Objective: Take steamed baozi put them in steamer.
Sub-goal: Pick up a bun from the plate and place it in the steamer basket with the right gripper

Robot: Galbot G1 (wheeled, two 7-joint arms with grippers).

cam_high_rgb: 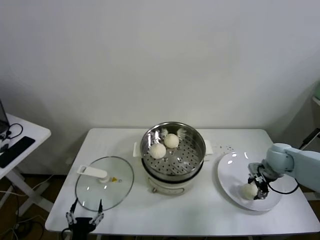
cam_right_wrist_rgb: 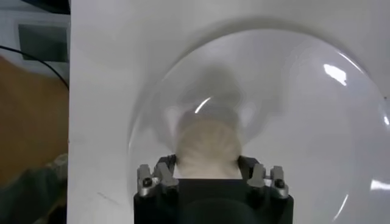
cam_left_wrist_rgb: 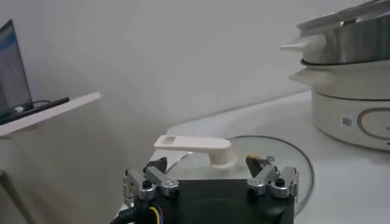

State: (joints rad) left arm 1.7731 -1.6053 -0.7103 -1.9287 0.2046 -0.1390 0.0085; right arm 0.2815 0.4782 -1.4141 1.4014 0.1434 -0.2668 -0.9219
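- Baozi, the small round cream-white dough bun (cam_high_rgb: 248, 190) on the white round plate (cam_high_rgb: 232, 176) at the table's right, sits between the fingers of the right gripper (cam_right_wrist_rgb: 207, 169), which look clenched against its sides in the right wrist view.
- Soft dough may dent or squeeze out if the grip tightens (it looks matte and yielding), or slip loose on lifting.
- Two more buns (cam_high_rgb: 165, 145) already lie in the round shiny stainless-steel steamer (cam_high_rgb: 196, 159) at the table's centre; a low carry could knock its rim.
- A drop onto them could roll one aside.
- Left gripper (cam_high_rgb: 85, 218) hangs open at the near left edge, just beside the flat glass lid (cam_high_rgb: 116, 186).
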